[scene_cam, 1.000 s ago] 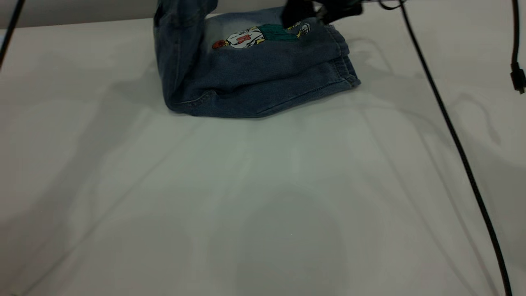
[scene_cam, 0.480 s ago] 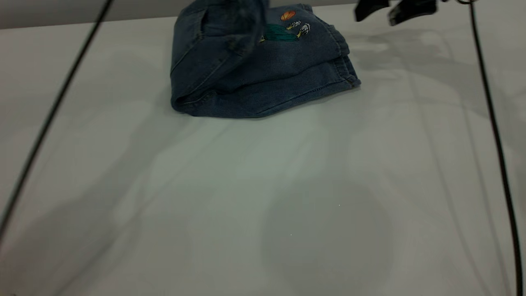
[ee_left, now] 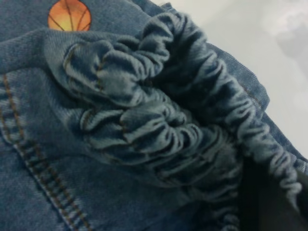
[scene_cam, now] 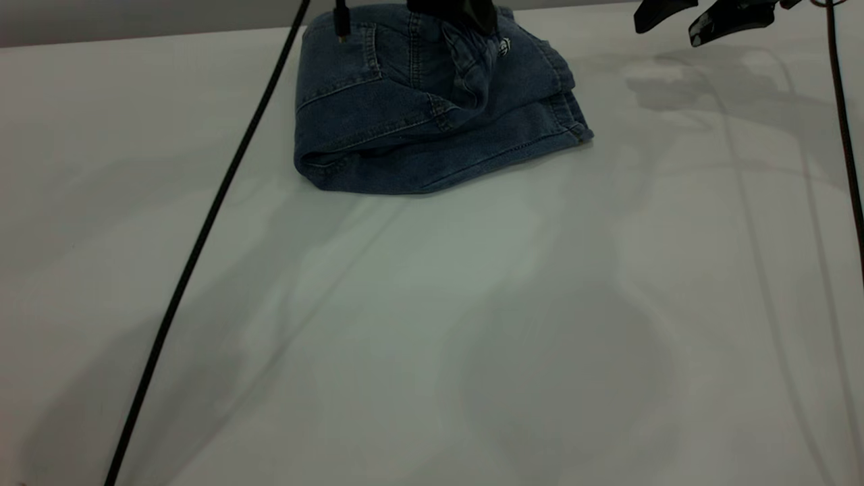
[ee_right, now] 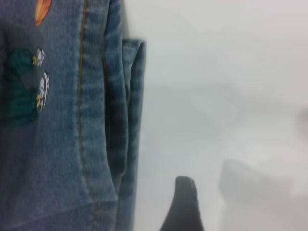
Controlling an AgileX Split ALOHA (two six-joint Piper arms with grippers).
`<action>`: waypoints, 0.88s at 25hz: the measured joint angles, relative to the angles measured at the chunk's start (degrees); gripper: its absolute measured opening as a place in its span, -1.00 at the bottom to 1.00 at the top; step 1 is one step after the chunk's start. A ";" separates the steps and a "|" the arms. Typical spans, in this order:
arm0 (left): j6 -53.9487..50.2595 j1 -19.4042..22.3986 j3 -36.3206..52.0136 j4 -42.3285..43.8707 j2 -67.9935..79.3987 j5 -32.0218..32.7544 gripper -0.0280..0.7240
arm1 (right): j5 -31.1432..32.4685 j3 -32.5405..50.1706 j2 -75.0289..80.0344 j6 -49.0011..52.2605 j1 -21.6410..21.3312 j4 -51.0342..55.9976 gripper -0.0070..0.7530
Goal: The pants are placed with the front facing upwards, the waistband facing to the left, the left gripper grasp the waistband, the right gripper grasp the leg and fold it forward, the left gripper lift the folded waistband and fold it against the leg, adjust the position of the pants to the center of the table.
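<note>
The blue denim pants (scene_cam: pixel 432 128) lie folded at the far middle of the table (scene_cam: pixel 432 317). Their upper half is turned over onto the leg, back pocket side up. The ruffled waistband (ee_left: pixel 159 120) is bunched on top of the leg, near an orange ball print (ee_left: pixel 70 14). My left gripper (scene_cam: pixel 455 10) is down on the fold, shut on the waistband. My right gripper (scene_cam: pixel 665 27) hovers open to the right of the pants with nothing in it. One of its fingertips (ee_right: pixel 185 199) shows above bare table beside the leg hems (ee_right: pixel 130 120).
A black cable (scene_cam: pixel 202 236) hangs from the left arm and slants across the table's left half down to the near edge. Another cable (scene_cam: pixel 847 121) runs along the right side. The wide near part of the table holds no objects.
My left gripper swung the raised waistband rightward and down onto the leg, covering most of the cartoon print. My right gripper let go and drew off to the right.
</note>
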 joint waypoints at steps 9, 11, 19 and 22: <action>-0.06 -0.40 0.00 -0.42 -0.12 -4.45 0.40 | -0.62 0.00 -3.28 -0.25 0.00 -0.05 0.37; -0.06 -0.40 -0.93 0.34 -0.12 -4.48 0.52 | -0.57 0.00 -3.49 -0.25 0.00 -0.05 0.37; -0.15 0.34 -11.20 13.50 -0.85 13.28 0.57 | 1.42 0.00 -3.51 -0.29 0.00 -0.05 0.37; -0.15 0.34 -15.02 23.73 -0.85 21.49 0.57 | 1.83 0.00 -3.51 -0.31 0.00 -0.05 0.37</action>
